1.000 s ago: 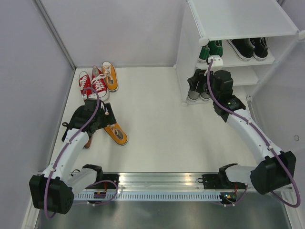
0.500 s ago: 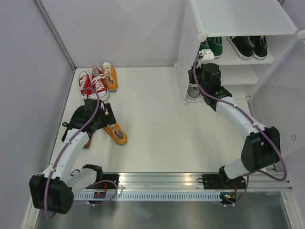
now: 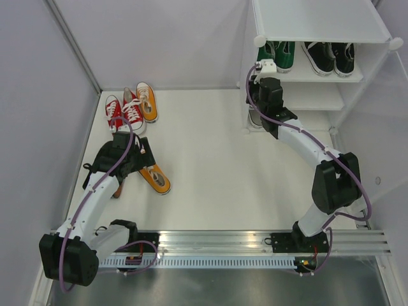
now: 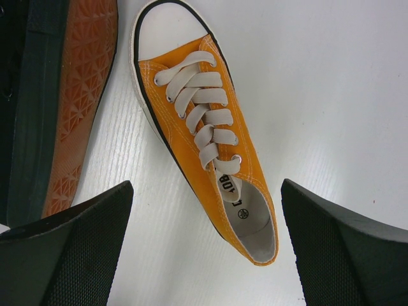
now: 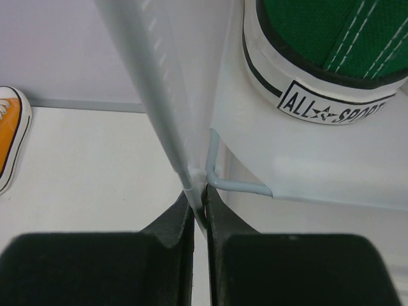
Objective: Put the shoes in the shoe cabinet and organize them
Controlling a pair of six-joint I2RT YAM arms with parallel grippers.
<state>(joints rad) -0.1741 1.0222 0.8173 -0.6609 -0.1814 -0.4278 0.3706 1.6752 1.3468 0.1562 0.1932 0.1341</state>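
- Green shoes (image 3: pixel 280 56) and black shoes (image 3: pixel 330 58) are already shelved in the shoe cabinet (image 3: pixel 319 22), just beyond the right pincer (image 5: pixel 199 207); a grey shoe (image 3: pixel 254 118) is glimpsed below it.
- The right pincer is clenched on the cabinet's thin side wall.
- The left pincer (image 4: pixel 204 191) is spread wide and empty, with one orange shoe (image 4: pixel 204 140) seen between its fingers.
- The red pair (image 3: pixel 124 111) and the second orange shoe (image 3: pixel 146 101), ahead of the left pincer, are not yet shelved.

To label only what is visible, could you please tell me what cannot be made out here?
Top view: lower-tier shoe, mostly hidden behind the right arm; colour unclear.
Left wrist view: dark shoe, cut off by the left edge; only sole and sidewall show.
Right wrist view: green shoe, cut off by the top edge; only its heel shows.
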